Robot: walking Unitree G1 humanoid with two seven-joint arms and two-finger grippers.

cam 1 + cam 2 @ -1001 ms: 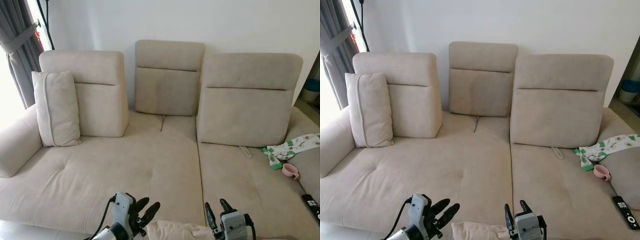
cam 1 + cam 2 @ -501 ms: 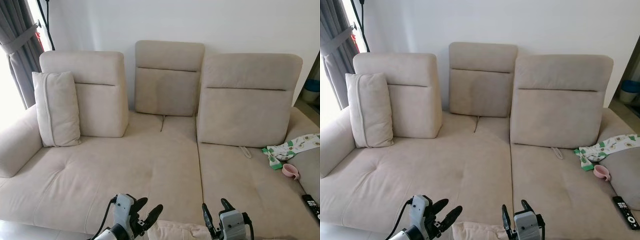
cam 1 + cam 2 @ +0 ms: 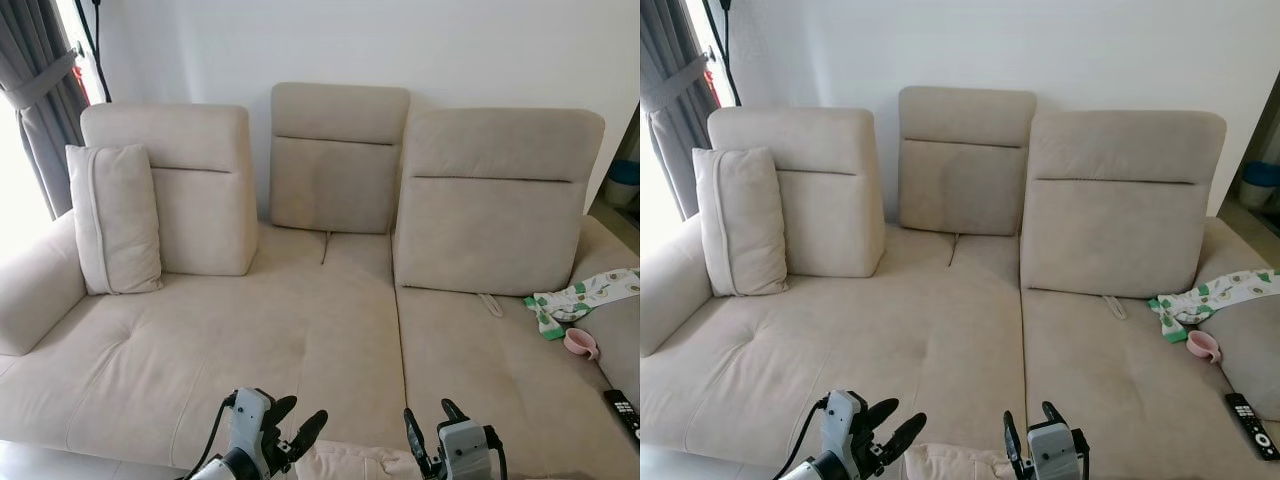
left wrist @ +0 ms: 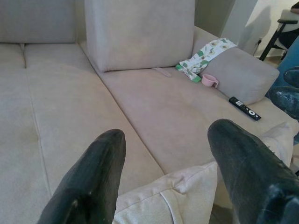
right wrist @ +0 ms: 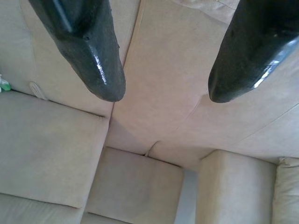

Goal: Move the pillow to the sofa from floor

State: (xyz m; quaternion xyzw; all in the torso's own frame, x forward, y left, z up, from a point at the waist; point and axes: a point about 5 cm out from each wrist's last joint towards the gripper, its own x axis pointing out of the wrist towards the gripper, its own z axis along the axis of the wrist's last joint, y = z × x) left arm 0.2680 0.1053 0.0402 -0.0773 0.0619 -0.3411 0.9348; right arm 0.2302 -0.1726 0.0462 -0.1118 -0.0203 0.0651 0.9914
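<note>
Beige sofa (image 3: 300, 340) spreads across the frame, its seat bare ahead of me. At the bottom centre the pillow (image 3: 350, 462) hangs between my two arms, over the seat's front edge. My left jaws (image 3: 297, 432) stand apart beside it, my right jaws (image 3: 428, 438) apart too, neither clamped. Since a second ago the pillow and my arms have kept about the same height; I judge it is almost set down, nearly finished.
</note>
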